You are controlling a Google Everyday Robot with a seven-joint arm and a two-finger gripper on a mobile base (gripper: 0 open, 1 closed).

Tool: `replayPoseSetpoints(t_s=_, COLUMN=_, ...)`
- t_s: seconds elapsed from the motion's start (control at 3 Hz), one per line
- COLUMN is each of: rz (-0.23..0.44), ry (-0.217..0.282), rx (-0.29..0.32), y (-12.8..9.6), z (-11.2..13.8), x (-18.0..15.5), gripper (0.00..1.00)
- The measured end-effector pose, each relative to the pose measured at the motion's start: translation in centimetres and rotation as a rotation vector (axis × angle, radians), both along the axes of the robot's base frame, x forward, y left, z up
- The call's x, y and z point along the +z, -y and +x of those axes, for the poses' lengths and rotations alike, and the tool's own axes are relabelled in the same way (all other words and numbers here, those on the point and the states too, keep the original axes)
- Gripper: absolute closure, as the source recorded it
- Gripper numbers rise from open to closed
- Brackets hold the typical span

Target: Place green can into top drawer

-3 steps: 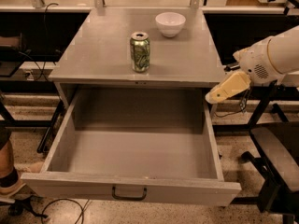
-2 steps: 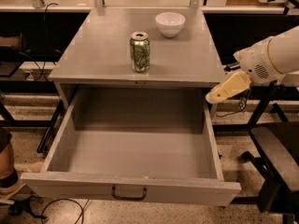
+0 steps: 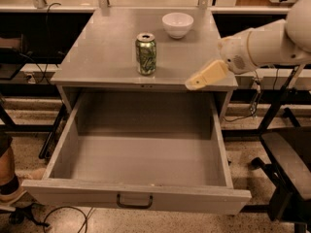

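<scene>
Can: small green-and-white aluminium drink can (image 3: 146, 55), upright near the front edge of the grey surface (image 3: 97, 52)
Claw: tan claw (image 3: 194, 83) at the can's 3 o'clock, well apart, over the front right corner; released or clenched, can't tell
Drawer: wide grey top drawer (image 3: 141, 159), open at the can's 6 o'clock
Bowl: small white bowl (image 3: 177, 24) at the can's 1 o'clock

End effector (image 3: 193, 84) hovers right of green can (image 3: 146, 54).

jaws moved left, over countertop (image 3: 97, 52) front-right edge
</scene>
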State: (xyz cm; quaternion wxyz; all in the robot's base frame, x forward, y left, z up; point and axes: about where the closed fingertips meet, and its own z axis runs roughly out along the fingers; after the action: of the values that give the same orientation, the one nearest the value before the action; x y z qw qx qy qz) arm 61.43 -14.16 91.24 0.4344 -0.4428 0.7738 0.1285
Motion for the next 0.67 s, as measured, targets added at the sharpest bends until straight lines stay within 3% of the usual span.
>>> replayPoseSetpoints(t_s=0.33, rz=0.052, ry=0.057, rx=0.061, y=-4.9, z=2.7, x=1.1, gripper=0.00)
replayPoseSetpoints(t_s=0.67, rz=0.090, ry=0.074, rx=0.096, y=-9.3, z=4.7, x=1.0, gripper=0.00)
